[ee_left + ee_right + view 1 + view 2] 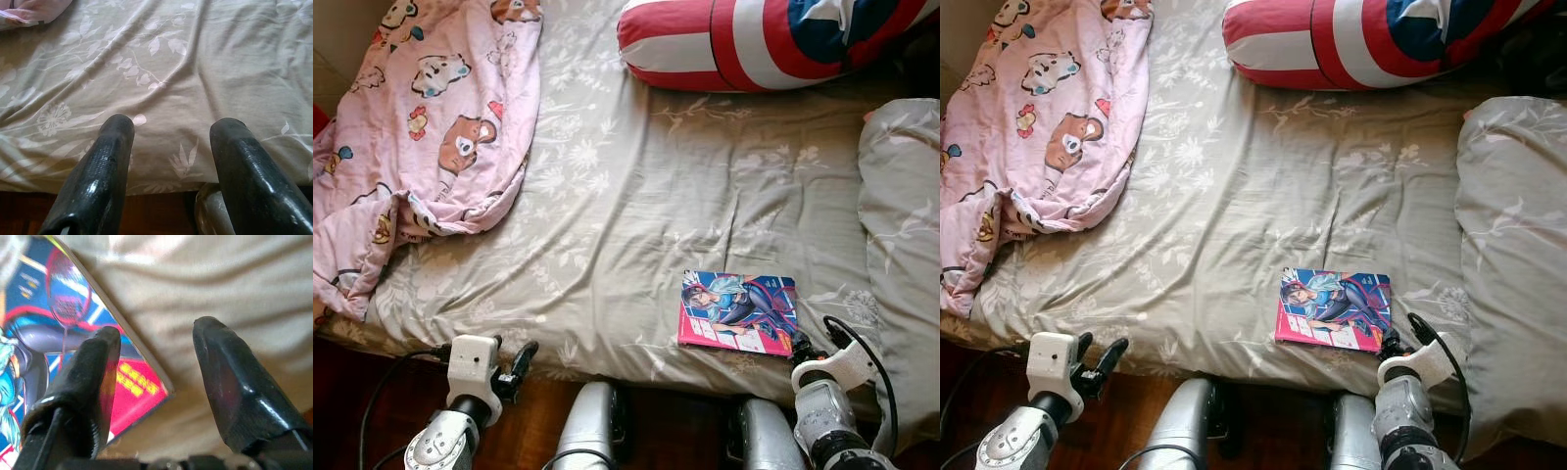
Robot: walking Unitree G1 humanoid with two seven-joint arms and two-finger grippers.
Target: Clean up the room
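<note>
A colourful comic book [737,313] lies flat on the grey floral bedsheet [636,225], near the bed's front edge. My right gripper [815,339] is open at the book's near right corner. In the right wrist view the book's corner [44,308] sits between the two black fingers [93,367], and nothing is gripped. My left gripper [514,346] is open at the bed's front edge on the left, over bare sheet [166,63]. A pink cartoon-bear blanket [431,127] lies crumpled over the bed's far left.
A red, white and blue shield-pattern cushion [773,39] lies at the bed's far side. A grey floral pillow [901,235] covers the right side. Dark wooden floor [675,431] runs below the bed edge.
</note>
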